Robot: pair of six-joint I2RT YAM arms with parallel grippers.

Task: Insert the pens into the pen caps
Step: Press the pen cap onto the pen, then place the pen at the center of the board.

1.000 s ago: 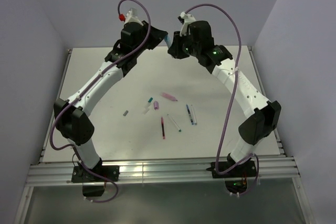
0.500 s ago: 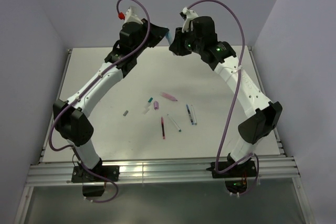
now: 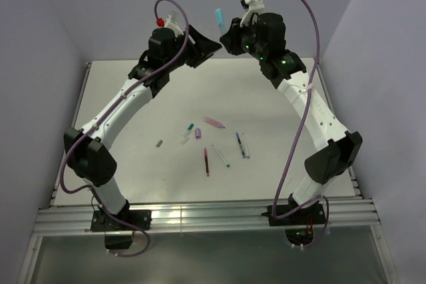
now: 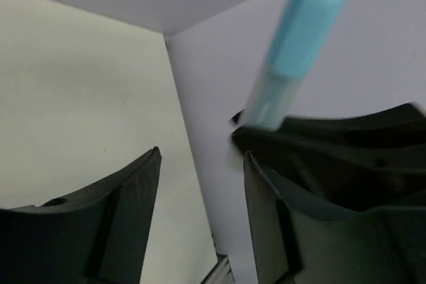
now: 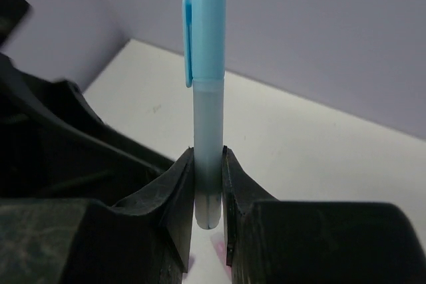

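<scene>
Gripping the light blue pen by its lower barrel, right tool is clamped on it, leaving the cap end clear; it looks seated. Pen sits top centre of the overhead view. Empty left tool gapes just beside. Other pens and caps lie mid-frame on the worktop.
</scene>
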